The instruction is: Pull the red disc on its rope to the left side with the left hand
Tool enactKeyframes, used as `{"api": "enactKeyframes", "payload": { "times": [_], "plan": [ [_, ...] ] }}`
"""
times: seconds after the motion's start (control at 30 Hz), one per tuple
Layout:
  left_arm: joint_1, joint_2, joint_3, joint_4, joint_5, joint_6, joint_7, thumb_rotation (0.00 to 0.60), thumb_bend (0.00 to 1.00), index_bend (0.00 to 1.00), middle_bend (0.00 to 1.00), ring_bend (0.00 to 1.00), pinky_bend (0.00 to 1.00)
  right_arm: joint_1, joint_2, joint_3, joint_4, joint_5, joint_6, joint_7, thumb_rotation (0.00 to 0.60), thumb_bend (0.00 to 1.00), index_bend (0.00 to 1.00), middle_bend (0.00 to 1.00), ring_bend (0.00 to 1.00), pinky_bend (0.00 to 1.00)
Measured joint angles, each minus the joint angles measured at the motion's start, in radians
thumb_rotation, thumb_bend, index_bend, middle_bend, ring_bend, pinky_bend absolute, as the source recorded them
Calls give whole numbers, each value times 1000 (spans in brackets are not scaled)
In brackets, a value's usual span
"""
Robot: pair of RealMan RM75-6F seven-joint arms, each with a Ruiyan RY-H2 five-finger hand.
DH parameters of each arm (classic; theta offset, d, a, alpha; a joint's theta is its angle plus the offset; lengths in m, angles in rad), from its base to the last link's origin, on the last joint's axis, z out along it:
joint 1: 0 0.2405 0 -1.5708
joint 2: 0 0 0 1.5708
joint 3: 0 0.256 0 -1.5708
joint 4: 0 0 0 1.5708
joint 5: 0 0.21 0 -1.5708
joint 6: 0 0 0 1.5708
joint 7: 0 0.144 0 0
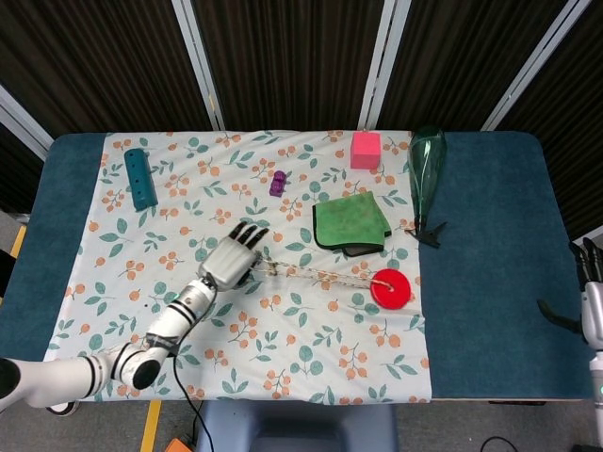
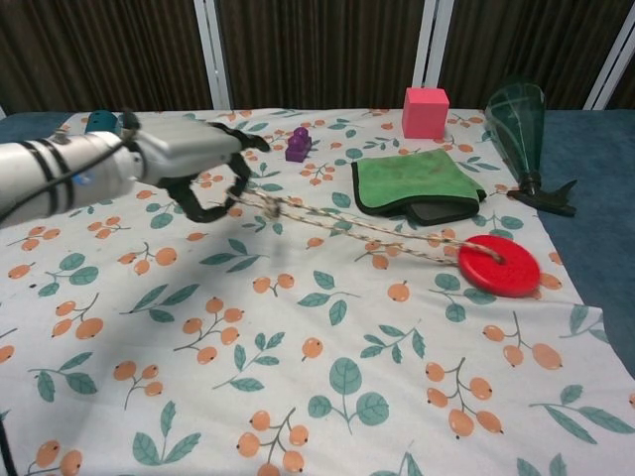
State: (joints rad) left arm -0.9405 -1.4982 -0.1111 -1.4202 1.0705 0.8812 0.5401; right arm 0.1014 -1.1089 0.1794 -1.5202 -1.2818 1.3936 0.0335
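Bright, even light; soft shadows

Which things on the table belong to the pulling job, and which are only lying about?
For the job:
- left hand, holding the rope
- rope
- red disc

Lying about:
- green cloth
- pink block
- purple toy
- teal bar
- green spray bottle, on its side

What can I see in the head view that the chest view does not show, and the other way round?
Only the head view shows the right hand at the far right edge and the whole teal block.

Only the chest view shows the left hand's fingers curled around the rope, seen from the side.

Both show the left hand holding the rope, the red disc, the green cloth, the pink cube and the purple toy.
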Motion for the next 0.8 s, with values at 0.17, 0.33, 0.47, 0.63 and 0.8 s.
{"api": "enactKeyframes", "payload": {
  "times": [0.17, 0.33, 0.47, 0.63, 0.8],
  "plan": [
    [138, 151, 37, -55, 9, 152, -33, 600, 782, 865, 43, 0, 84, 10, -11, -4, 4, -2, -14, -9, 600, 337, 0, 0, 0, 0],
    [291, 289, 55, -56, -16, 295, -117, 600, 801, 873, 64, 0, 91, 18, -19, -6, 6, -8, -18, -23, 600, 338, 0, 0, 0, 0],
    [410, 343, 35, -17, -109, 373, -212, 600, 825, 876, 86, 0, 106, 18, -20, -6, 4, -10, -8, -40, 600, 337, 0, 0, 0, 0],
    [505, 370, 5, 52, -174, 406, -313, 600, 824, 877, 91, 0, 111, 12, -19, -8, 1, -7, 3, -53, 600, 337, 0, 0, 0, 0],
    [527, 367, -8, 76, -142, 414, -337, 600, 824, 877, 97, 0, 111, 7, -21, -15, 1, -14, 9, -51, 600, 338, 0, 0, 0, 0]
  ]
}}
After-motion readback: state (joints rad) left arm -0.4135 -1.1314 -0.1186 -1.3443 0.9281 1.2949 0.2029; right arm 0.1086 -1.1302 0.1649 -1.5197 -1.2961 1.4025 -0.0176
